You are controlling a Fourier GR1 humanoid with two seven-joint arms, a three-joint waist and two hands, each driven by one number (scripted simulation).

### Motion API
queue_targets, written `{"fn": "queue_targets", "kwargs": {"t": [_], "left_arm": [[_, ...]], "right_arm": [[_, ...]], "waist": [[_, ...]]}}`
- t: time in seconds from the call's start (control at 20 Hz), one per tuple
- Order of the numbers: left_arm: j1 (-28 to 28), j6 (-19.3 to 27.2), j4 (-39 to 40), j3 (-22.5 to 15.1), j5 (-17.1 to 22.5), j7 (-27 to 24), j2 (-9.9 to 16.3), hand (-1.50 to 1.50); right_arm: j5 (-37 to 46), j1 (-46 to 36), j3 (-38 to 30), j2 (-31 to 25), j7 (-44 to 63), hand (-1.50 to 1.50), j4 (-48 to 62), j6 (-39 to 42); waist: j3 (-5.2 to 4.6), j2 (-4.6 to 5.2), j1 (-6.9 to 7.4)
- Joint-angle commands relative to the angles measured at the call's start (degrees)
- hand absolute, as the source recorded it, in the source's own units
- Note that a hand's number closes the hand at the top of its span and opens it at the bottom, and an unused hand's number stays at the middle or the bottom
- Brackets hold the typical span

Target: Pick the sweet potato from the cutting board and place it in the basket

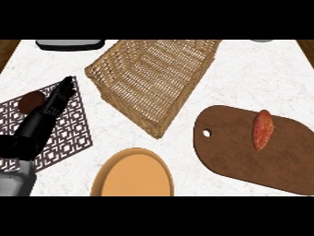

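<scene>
Head view: sweet potato (263, 130) lying on brown cutting board (282, 161), upper middle of board, well apart from both hands. Wicker basket (152, 78) at counter centre, left of board, nothing inside. Left hand (50, 108) over dark lattice trivet (71, 133) at left, fingers straight, released, holding nothing, pointing up-view. Small brown round object (30, 100) just beside fingers. Orange plate (133, 177) at lower centre. Right hand barely showing at right edge; fingers impossible to tell.
</scene>
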Motion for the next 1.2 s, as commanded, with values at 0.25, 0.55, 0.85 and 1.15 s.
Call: {"fn": "queue_targets", "kwargs": {"t": [0.25,0.55,0.85,1.15], "left_arm": [[0.6,-0.8,1.7,0.5,-3.9,-2.7,-3.0,0.00],[-2.6,-3.2,-0.1,2.9,-2.1,2.2,-2.5,0.00],[1.6,-3.3,-0.9,2.4,-4.1,-1.3,-4.5,0.00],[-4.4,-5.7,3.5,6.4,-3.4,1.1,-3.5,0.00]], "right_arm": [[-1.1,11.2,-12.7,2.6,4.8,-1.50,-10.2,5.3],[7.4,11.5,-12.3,11.4,-1.3,-1.50,-6.7,2.5],[19.1,16.0,-8.8,20.3,-11.4,-1.50,-1.7,-0.8],[27.8,15.8,-8.2,25.0,-21.3,-1.50,6.7,-3.5]], "waist": [[0.11,0.30,0.57],[0.13,0.44,1.11],[0.15,0.45,1.32],[0.14,0.46,0.96]]}}
